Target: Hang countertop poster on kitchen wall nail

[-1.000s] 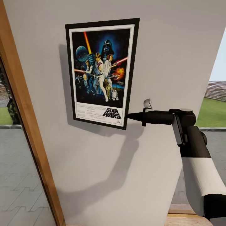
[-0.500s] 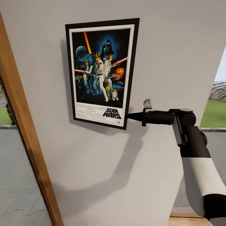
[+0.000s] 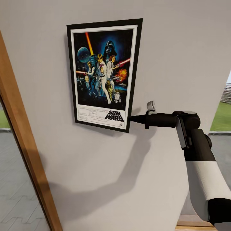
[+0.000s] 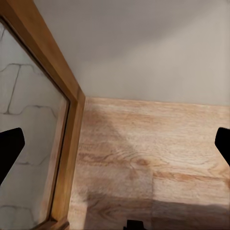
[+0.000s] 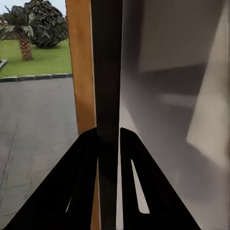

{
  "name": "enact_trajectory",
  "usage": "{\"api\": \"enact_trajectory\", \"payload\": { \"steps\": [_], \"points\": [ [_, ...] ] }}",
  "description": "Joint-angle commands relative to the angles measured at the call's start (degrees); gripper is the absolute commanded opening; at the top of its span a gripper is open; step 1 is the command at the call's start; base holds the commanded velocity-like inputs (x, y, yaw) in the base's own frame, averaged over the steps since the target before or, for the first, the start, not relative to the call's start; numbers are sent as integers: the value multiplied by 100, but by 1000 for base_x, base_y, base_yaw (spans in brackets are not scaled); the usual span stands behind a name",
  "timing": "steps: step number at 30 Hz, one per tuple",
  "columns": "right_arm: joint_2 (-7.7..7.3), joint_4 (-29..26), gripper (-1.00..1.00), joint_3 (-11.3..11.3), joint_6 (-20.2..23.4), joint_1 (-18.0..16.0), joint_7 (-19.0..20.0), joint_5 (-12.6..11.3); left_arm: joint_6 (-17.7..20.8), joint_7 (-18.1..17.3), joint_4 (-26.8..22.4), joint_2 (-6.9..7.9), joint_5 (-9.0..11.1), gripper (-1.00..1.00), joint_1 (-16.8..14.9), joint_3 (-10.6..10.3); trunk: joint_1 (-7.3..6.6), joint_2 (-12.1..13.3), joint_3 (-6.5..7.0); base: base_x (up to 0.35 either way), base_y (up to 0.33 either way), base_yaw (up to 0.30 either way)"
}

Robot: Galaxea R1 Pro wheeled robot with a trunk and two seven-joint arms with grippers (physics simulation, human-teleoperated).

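The poster (image 3: 102, 70), black-framed with a white border and dark blue Star Wars artwork, hangs upright close in front of the light-grey wall (image 3: 179, 57). My right gripper (image 3: 131, 119) is shut on its lower right corner. The right wrist view shows the poster's black edge (image 5: 106, 72) running up from between the closed fingers (image 5: 86, 163). My left gripper (image 4: 115, 148) is open over the wooden floor, holding nothing. No wall nail can be made out; one may be hidden behind the poster. The kitchen countertop is out of view.
A wooden window frame (image 3: 22, 144) slants down the left of the wall, with paving outside behind the glass. At the right the wall ends at an opening onto grass (image 3: 221, 118). Light wood flooring (image 4: 143, 158) meets the wall base below my left arm.
The camera has moved: the wooden frame slid left and the opening at the right narrowed. The poster's shadow on the wall has thinned, so poster and wall are closer. The grip is unchanged.
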Motion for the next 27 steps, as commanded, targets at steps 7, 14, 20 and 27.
{"api": "enact_trajectory", "payload": {
  "steps": [7,14,20,27],
  "points": [
    [0,0,-100,-3,70,-2,28,-9,-10,-3,-7,-1,1,100,3,4,2,-3,-1,22,2,0],
    [0,0,-100,-3,70,-2,28,-9,-10,-3,-11,-1,1,100,3,4,2,-3,-1,2,0,0],
    [0,0,-100,-3,70,-2,28,-9,-10,-3,-12,-1,1,100,3,4,2,-3,-1,0,0,0],
    [0,0,-100,10,59,1,28,-14,-10,-3,-12,-1,1,100,3,4,2,-3,-1,0,0,0]
  ]
}}
